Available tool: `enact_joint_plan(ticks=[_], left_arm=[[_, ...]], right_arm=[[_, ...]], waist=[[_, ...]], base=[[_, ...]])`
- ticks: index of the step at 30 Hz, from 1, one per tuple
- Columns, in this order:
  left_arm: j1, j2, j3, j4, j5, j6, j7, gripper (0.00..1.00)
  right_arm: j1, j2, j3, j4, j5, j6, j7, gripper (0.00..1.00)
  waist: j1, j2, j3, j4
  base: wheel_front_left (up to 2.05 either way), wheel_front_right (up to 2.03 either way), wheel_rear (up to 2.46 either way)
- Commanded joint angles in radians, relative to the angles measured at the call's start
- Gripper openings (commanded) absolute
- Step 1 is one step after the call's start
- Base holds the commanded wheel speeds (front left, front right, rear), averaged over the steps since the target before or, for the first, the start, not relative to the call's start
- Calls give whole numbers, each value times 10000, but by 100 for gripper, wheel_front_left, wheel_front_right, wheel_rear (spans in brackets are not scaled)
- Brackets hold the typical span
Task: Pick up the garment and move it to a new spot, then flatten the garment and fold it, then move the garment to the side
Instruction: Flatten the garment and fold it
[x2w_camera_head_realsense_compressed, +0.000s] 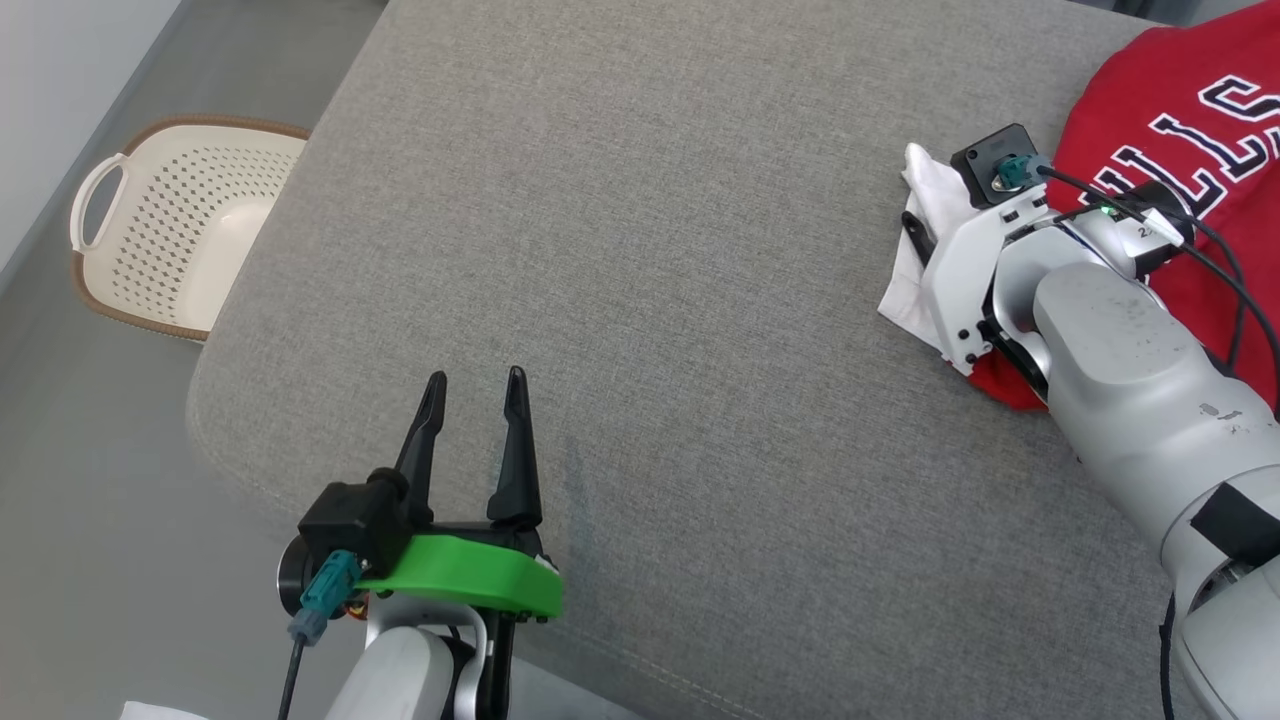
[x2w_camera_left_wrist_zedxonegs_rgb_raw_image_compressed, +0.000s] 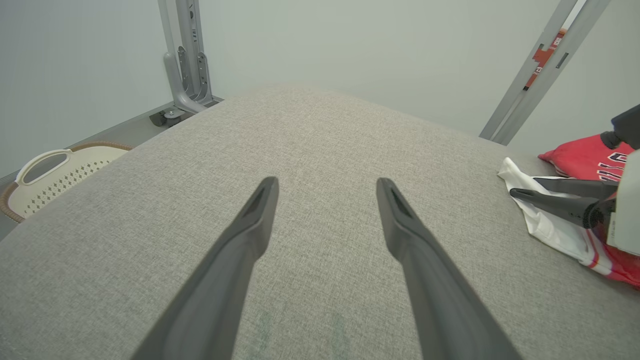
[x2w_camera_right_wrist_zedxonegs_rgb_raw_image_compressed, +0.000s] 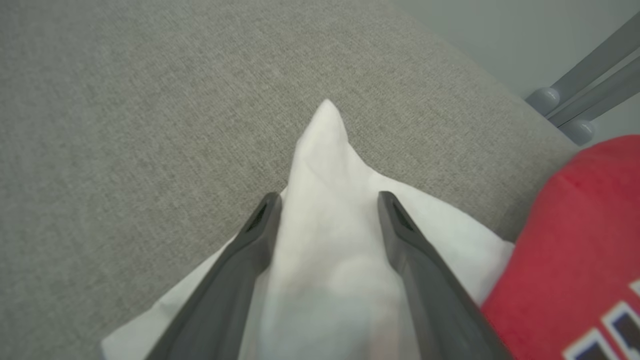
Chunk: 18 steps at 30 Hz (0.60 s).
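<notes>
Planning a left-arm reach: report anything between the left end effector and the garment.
Nothing visible: only grey cushion lies between the left end effector and the garment. The right end effector, open, straddles the garment's white near edge.

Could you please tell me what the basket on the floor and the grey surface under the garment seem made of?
Basket: probably moulded plastic, smooth cream with a brown rim, judging by its regular perforations. Grey surface: woven upholstery fabric, matte, with visible heathered weave and a stitched seam.

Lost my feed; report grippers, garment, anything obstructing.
Left gripper open, empty, above bare cushion. Right gripper open, fingers astride white corner of garment. It lies at cushion's right edge. Basket on floor, far left.
</notes>
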<state>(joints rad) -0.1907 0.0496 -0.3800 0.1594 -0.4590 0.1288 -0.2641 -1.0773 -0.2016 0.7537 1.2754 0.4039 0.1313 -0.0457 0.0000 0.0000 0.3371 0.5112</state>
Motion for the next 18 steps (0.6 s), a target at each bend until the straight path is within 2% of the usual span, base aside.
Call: enact_joint_plan(ticks=[1, 2, 4, 9, 13, 18], left_arm=[[-67, 19, 1, -18, -63, 48, -1, 100], [-40, 19, -5, -13, -65, 52, -1, 100], [12, 19, -1, -10, -48, 80, -1, 100], [77, 19, 60, 2, 39, 85, -3, 100], [127, 21, 98, 47, 145, 33, -1, 100], [176, 21, 130, 138, 229, -38, -3, 100]], right_arm=[[-88, -20, -58, 97, -142, -10, 226, 43], [-95, -20, -116, 120, -213, -10, 349, 20], [-161, -51, -212, 139, -368, -11, 446, 0], [-263, 147, -381, 131, -711, -10, 237, 0], [-240, 548, -357, -16, -782, -10, -143, 0], [247, 1072, 269, -927, -538, -10, -430, 0]], waist=[[0, 0, -40, 51], [0, 0, -68, 62], [0, 0, -111, 61], [0, 0, -217, -35], [0, 0, -321, -173], [0, 0, -500, -332]], base=[[0, 0, 0], [0, 0, 0], [0, 0, 0], [0, 0, 0], [0, 0, 0], [0, 0, 0]])
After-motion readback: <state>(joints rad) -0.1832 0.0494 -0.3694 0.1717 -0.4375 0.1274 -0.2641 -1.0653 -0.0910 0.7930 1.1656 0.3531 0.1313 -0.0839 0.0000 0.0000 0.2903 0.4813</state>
